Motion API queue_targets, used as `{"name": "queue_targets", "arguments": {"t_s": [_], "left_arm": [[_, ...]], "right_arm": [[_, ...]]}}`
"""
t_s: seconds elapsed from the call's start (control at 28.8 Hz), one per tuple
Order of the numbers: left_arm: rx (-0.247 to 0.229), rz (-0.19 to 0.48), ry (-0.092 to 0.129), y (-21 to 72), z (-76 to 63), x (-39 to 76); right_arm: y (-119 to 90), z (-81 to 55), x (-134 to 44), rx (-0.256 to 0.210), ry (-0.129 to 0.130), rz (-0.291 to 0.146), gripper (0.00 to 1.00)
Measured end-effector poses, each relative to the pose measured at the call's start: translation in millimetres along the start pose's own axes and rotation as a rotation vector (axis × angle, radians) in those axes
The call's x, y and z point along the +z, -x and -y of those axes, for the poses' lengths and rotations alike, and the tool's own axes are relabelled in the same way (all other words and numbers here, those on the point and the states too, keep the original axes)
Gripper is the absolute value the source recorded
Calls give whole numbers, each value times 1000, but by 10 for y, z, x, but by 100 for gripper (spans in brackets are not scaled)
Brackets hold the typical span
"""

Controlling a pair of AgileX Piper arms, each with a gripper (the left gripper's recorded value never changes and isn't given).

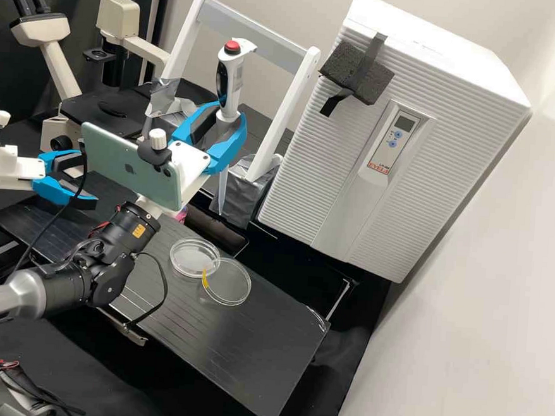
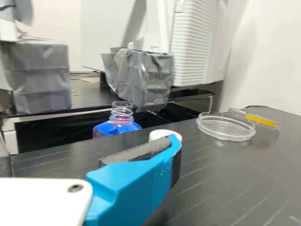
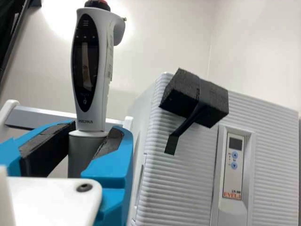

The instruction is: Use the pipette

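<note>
Black bench (image 1: pixel 248 352), petri dishes (image 1: pixel 195 257), white cabinet (image 1: pixel 330 174); right pincer (image 1: pixel 219 140) grasping pipette (image 1: pixel 229 78), left pincer (image 1: pixel 84 180) released

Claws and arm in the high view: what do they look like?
The left claw and right claw match: white blocky bodies, two bright blue fingers lined with black pads. The right arm is dark grey with a silver section, a looping black cable and an orange label.

We see a black slatted platform (image 1: pixel 236 351) raised on the bench. Two clear petri dishes (image 1: pixel 194 257) sit on it, touching, with a yellow strip (image 1: pixel 204 281) in the nearer one. Behind it, lower down: an open bottle of pink liquid (image 2: pixel 117 123), a grey-taped block (image 1: pixel 244 190) and a white ribbed unit (image 1: pixel 390 133).
</note>
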Motion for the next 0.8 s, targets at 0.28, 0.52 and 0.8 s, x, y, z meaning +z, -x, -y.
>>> {"name": "queue_targets", "arguments": {"t_s": [0.28, 0.52, 0.8], "left_arm": [[3, 15, -3, -20, -9, 33], [8, 32, -4, -43, -18, 77], [5, 47, -4, -51, -11, 117]], "right_arm": [[4, 131, -119, -79, -33, -62, 0], [15, 211, 30, -126, -17, 23, 0], [24, 243, 140, -146, -56, 89, 0]]}}
